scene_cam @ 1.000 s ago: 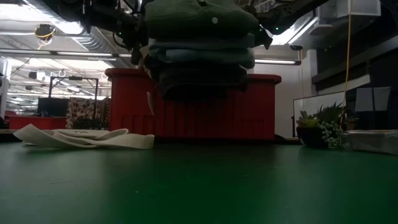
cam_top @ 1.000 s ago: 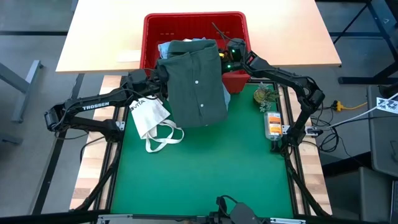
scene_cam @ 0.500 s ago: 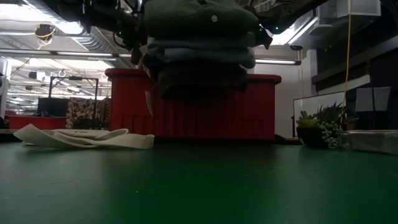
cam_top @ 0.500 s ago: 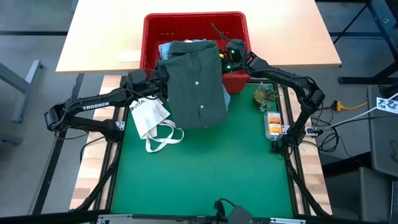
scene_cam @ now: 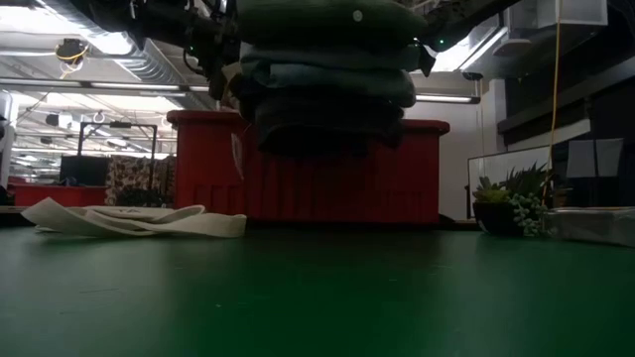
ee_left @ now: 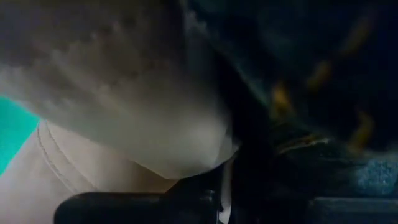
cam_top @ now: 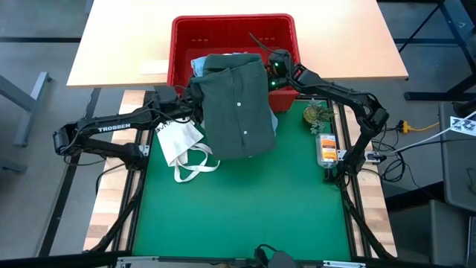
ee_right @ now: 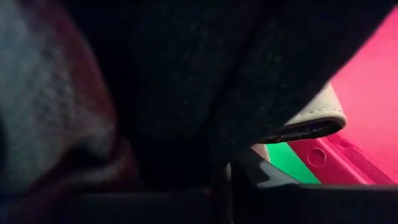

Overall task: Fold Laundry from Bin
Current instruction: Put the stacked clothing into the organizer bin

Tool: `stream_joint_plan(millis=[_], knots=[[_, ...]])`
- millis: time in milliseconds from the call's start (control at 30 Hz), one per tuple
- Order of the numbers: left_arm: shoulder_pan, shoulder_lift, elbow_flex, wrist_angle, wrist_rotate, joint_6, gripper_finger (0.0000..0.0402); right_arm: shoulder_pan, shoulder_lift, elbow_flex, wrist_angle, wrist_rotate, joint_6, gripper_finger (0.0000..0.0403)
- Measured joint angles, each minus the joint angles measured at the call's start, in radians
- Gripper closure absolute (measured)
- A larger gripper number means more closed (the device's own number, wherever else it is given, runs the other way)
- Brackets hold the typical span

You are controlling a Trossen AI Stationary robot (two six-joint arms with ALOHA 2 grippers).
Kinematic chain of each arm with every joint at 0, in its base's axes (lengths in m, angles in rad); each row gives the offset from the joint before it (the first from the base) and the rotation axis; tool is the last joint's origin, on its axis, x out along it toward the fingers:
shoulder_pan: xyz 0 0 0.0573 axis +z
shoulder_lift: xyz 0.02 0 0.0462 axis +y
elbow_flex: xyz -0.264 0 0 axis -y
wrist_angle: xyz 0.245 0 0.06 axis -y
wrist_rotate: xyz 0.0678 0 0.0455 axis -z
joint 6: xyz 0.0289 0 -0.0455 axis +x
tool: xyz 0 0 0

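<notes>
Laundry (cam_top: 236,104) stack: held above bin (cam_top: 186,33) rim | both claws clamped

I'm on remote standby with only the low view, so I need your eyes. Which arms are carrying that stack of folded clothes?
Observer: Both. The left gripper and right gripper clamp the stack of clothes from opposite sides.
Operator: Is the stack above the crate?
Observer: Partly; it overlaps the red crate front wall and hangs over the green mat.
Operator: What tops the stack?
Observer: A dark green buttoned piece.
</notes>
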Motion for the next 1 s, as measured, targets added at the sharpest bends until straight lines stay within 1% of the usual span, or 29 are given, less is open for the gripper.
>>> stream_joint_plan(millis=[467, 533, 1000], knots=[[-0.013, 0.0, 0.0, 0.003, 0.009, -0.003, 0.039, 0.003, -0.009, 0.0, -0.008, -0.024, 0.004, 0.0391], [-0.023, 0.0, 0.0, 0.007, 0.009, -0.003, 0.039, 0.004, -0.01, 0.0, -0.008, -0.042, 0.009, 0.0391], [-0.102, -0.002, 0.0, 0.006, -0.017, -0.004, 0.039, 0.08, -0.01, -0.001, -0.022, -0.052, 0.003, 0.0391]])
